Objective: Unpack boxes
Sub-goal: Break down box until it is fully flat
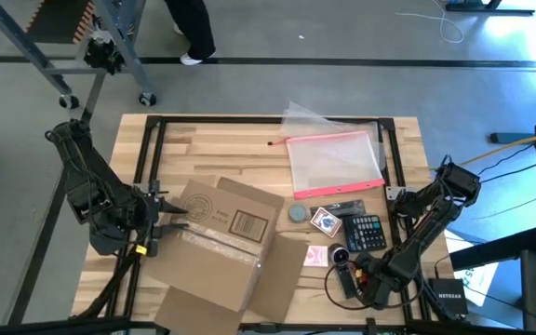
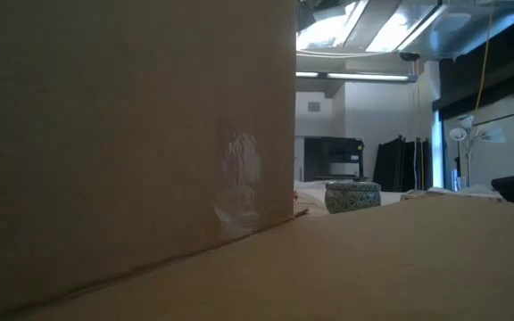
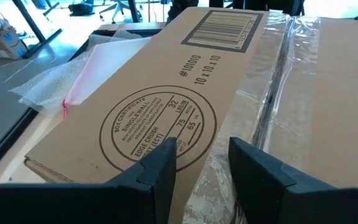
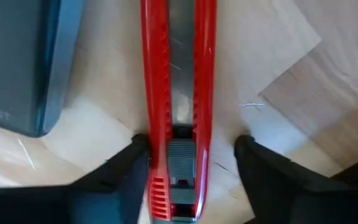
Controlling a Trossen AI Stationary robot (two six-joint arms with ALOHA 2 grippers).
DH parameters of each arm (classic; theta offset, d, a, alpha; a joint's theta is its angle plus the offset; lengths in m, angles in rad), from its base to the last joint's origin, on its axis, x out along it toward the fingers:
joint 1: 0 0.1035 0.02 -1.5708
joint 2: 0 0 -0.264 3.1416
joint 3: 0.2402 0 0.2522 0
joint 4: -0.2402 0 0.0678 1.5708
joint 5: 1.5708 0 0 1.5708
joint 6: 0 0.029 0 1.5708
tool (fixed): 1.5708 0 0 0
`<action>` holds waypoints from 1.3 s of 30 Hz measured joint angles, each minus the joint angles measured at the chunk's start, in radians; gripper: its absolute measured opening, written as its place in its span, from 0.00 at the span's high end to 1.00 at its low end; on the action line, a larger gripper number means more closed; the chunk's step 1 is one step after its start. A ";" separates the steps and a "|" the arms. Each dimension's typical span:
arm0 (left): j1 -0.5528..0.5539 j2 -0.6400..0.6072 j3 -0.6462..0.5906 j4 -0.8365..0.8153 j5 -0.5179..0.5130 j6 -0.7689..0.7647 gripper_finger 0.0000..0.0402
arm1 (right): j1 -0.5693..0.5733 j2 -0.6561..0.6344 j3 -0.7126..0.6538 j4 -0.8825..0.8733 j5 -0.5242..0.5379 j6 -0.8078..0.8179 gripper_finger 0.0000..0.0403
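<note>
The wooden table (image 1: 221,149) carries the box (image 1: 221,244). The left gripper (image 3: 201,163) stands released at its taped seam; the right gripper (image 4: 191,155) straddles a red utility knife (image 4: 179,93), released.

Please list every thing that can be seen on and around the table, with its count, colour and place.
cardboard box: one, brown, near-left part of the table, flaps spread, tape along its top seam
plastic pouch: one, clear with a pink-red edge, far-right part of the table
round tin: one, grey-green, beside the box's right corner
card pack: one, reddish pattern, right of the tin
calculator: one, black, right of the card pack
utility knife: one, red, flat on the wood under the right end effector
dark grey case: one, beside the knife
table: one, light wood with black frame
person's legs: dark trousers, beyond the table
left end effector: open, at the box's taped seam
right end effector: fingers either side of the knife, not touching it
</note>
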 joint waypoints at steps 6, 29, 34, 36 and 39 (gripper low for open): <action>0.000 0.000 0.000 0.000 0.000 0.005 0.65 | 0.006 0.001 0.000 0.000 0.008 -0.021 0.71; 0.000 0.000 0.000 0.000 0.000 0.014 0.65 | 0.006 0.010 0.127 -0.046 0.050 -0.059 0.77; 0.000 0.000 0.000 0.000 0.000 0.014 0.65 | 0.006 0.008 0.155 -0.078 0.094 -0.074 0.85; 0.000 0.000 0.000 0.000 0.000 0.014 0.65 | 0.006 0.006 0.156 -0.077 0.126 -0.074 0.88; 0.000 0.000 0.000 0.000 0.000 0.014 0.65 | 0.006 0.001 0.160 -0.066 0.175 -0.073 0.93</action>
